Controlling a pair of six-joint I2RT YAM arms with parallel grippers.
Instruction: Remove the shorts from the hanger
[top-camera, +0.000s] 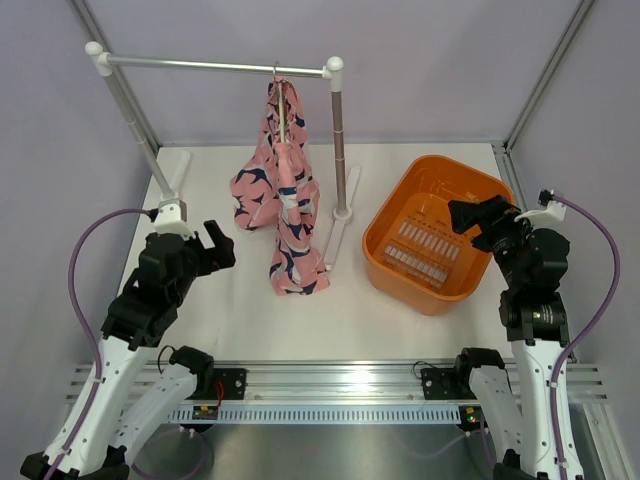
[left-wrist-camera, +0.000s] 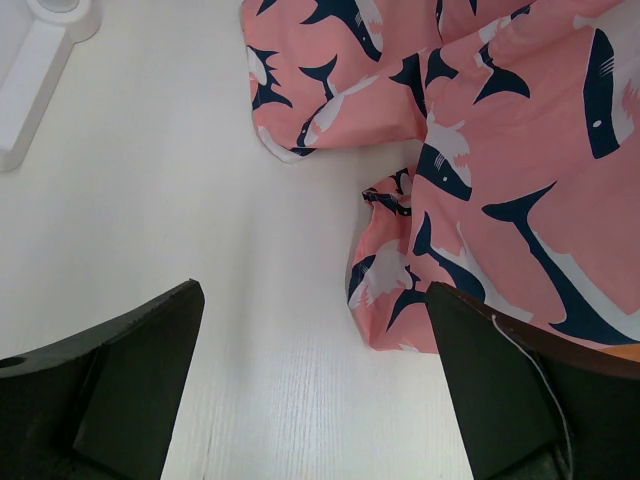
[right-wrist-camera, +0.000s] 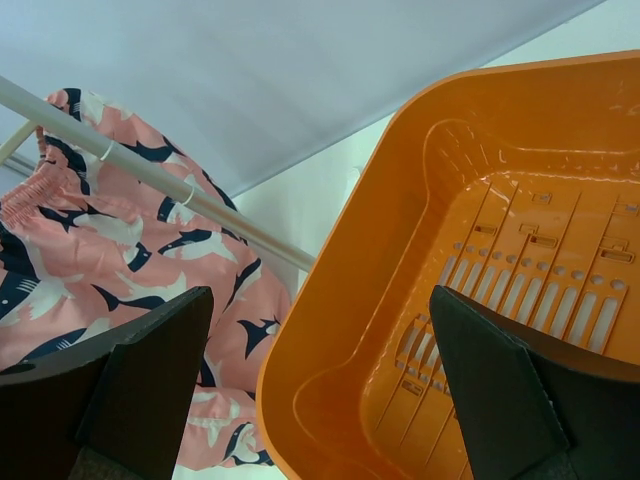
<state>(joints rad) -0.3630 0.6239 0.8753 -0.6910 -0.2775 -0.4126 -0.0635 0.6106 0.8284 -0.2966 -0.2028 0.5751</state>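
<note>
Shorts (top-camera: 285, 215) hang on hanger (top-camera: 283, 108), hooked on rail (top-camera: 200, 65); lower hem rests bunched on tabletop (top-camera: 300, 330). Left end effector (left-wrist-camera: 312, 300) released, jaws wide, well above tabletop just left of the hem, not touching cloth. Right end effector (right-wrist-camera: 320, 300) released too, grasping nothing, poised over right side of orange basket (top-camera: 425, 295), facing the rail. Basket stands right of the rail stand's foot, apart from the shorts

orange basket (top-camera: 437, 290) on white table (top-camera: 200, 330), grey rail stand (top-camera: 215, 66) behind
</note>
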